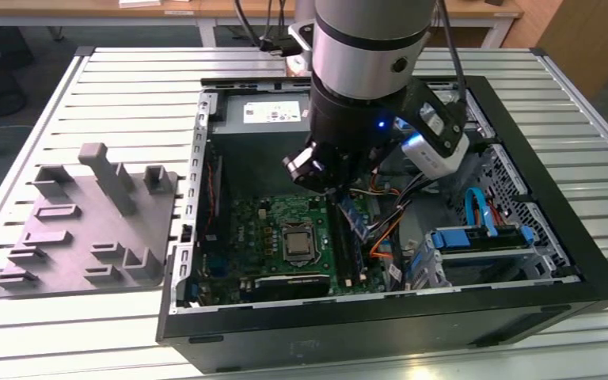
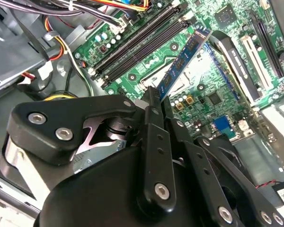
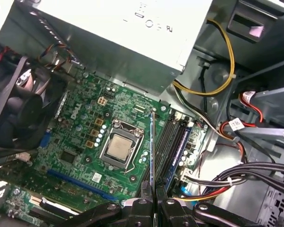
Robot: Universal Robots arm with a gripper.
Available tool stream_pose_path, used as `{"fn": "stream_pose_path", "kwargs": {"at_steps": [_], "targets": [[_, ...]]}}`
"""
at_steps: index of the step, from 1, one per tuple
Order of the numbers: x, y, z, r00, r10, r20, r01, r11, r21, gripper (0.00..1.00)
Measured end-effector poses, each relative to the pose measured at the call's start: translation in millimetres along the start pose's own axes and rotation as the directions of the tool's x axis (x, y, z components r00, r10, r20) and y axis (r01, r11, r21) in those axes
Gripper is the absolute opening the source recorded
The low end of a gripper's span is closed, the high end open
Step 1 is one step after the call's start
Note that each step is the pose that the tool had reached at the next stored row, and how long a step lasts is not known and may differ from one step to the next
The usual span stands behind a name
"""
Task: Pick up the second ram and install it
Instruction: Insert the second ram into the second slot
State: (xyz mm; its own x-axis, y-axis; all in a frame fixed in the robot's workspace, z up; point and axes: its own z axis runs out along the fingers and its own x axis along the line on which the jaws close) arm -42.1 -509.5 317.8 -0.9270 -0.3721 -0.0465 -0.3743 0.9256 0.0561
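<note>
I work in a robotics lab or workshop set up for computer assembly. An open computer case (image 1: 389, 324) lies on its side on a slatted metal bench (image 1: 124, 71), its motherboard (image 1: 272, 229), power supply (image 1: 251, 136) and cable bundles (image 3: 255, 172) bared. Just beside the case, to the exterior view's left, 1 grey plastic tray (image 1: 61, 253) of raised fixture blocks sits on the same bench. Beyond the case stand wooden desks (image 1: 72, 9). Above the case's motherboard my gripper (image 3: 154, 191) clamps the second ram (image 3: 153, 151), held edge-on near the memory slots (image 3: 169, 137).
</note>
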Motion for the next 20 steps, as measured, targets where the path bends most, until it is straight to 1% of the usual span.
{"fn": "stream_pose_path", "kwargs": {"at_steps": [6, 15, 17, 20], "targets": [[0.0, 0.0, 0.2, 0.9984, 0.057, 0.0033, -0.057, 0.9984, 0.0025, 0.14], [0.0, 0.0, 0.5, 0.9928, 0.119, 0.007, -0.119, 0.9929, 0.0052, 0.14], [0.0, 0.0, 0.7, 0.9894, 0.145, 0.0086, -0.145, 0.9895, 0.0062, 0.14], [0.0, -0.1, 1.1, 0.981, 0.193, 0.0117, -0.194, 0.981, 0.0081, 0.14]]}}
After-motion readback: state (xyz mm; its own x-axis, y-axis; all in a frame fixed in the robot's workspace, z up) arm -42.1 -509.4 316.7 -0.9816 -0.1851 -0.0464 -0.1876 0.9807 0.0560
